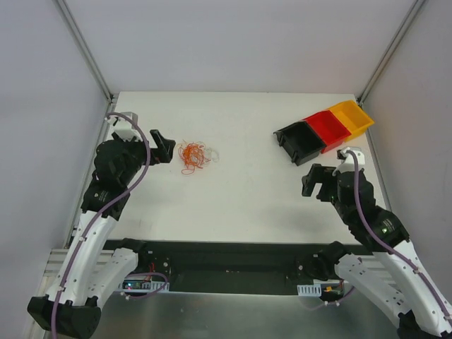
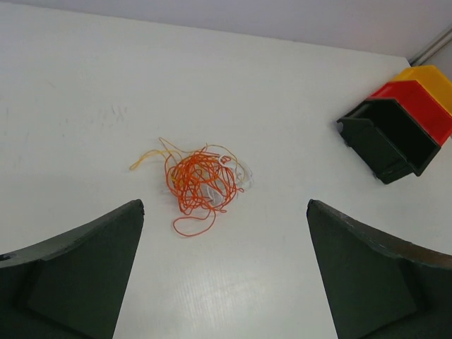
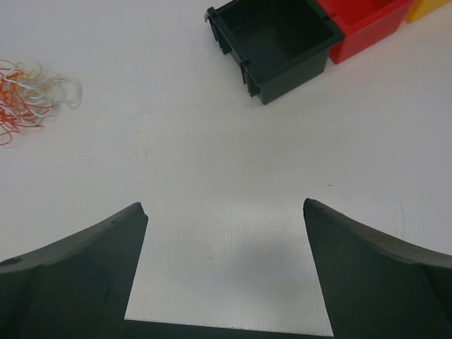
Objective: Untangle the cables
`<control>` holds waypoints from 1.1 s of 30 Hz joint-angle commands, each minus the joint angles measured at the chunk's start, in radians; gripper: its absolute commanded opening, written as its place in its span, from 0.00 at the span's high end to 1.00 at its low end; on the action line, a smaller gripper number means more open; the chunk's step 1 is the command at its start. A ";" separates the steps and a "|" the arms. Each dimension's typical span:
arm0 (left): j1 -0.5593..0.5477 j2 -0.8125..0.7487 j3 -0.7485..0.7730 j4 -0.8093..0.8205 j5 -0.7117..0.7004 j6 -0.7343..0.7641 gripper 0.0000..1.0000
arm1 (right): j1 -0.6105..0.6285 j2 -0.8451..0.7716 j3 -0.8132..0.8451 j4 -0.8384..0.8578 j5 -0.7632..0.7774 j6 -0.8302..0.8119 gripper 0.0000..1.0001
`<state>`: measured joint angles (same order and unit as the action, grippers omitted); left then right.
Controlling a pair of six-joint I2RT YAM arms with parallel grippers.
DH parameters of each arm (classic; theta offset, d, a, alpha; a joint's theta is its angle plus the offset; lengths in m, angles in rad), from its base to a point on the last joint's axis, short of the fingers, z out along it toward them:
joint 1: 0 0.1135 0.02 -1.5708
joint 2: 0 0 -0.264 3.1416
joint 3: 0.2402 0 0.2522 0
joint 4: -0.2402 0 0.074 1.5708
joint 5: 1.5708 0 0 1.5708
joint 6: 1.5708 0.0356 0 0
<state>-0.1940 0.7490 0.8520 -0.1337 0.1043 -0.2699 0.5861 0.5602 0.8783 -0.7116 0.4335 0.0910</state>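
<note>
Cables tangled just ahead of left claw, spread wide, empty, aimed their way; right claw likewise agape, well apart.

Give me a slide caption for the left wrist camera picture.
Open left pincer faces a tangle of orange, yellowish and white cables on the table, colored bins beyond.

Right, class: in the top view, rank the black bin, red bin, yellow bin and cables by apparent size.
1. black bin
2. red bin and yellow bin, too alike to rank
3. cables, smallest
</note>
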 commanded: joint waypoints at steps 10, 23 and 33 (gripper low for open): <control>0.010 0.428 -0.044 -0.038 0.070 -0.410 0.01 | 0.009 0.282 -0.028 0.343 -0.485 0.133 0.04; -0.036 0.967 0.193 0.183 0.150 -0.327 0.44 | 0.049 0.354 -0.177 0.491 -0.584 0.177 0.03; -0.304 0.715 -0.118 0.207 0.193 -0.339 1.00 | 0.083 0.397 -0.205 0.495 -0.538 0.110 0.01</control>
<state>-0.3843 1.6241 0.8623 0.0765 0.2382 -0.6098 0.6491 0.9279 0.6746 -0.2573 -0.1169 0.2432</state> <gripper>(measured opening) 0.027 0.987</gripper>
